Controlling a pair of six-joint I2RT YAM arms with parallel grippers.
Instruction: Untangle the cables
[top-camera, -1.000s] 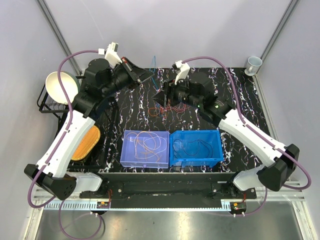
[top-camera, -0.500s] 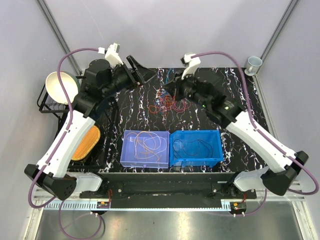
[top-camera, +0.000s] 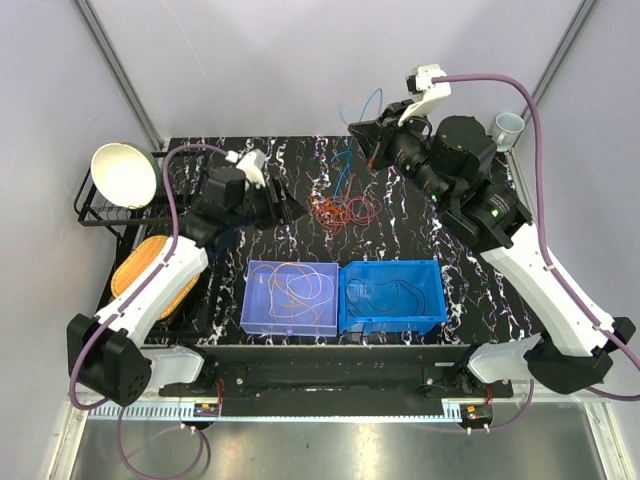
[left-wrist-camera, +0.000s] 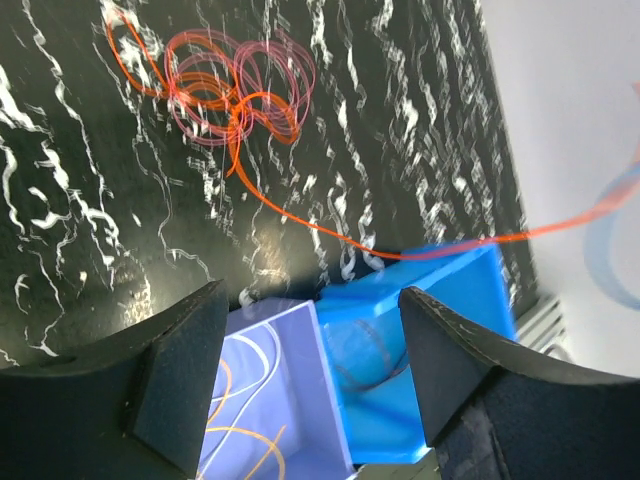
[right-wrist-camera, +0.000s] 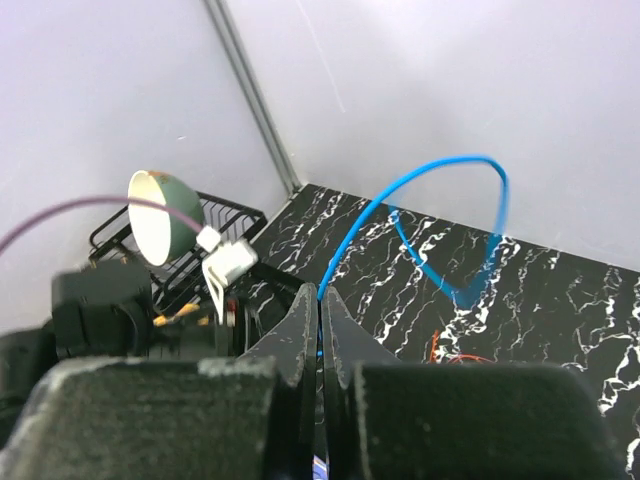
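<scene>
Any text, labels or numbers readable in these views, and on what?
No readable text anywhere.
Clear lilac plastic bin, blue plastic bin, white cup: no print visible.
Thin blue cable in right gripper: unmarked.
Small orange tags on the near rail: too small to read.

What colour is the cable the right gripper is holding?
The cable is blue, clearest in the right wrist view.

Bins: two, namely one lavender bin (top-camera: 290, 298) and one blue bin (top-camera: 392, 296). One bowl (top-camera: 122, 175), one cup (top-camera: 508, 127), one wire rack (top-camera: 90, 212). One blue cable (right-wrist-camera: 478, 158) counted apart; strands in the tangle (top-camera: 340, 210) cannot be counted.
</scene>
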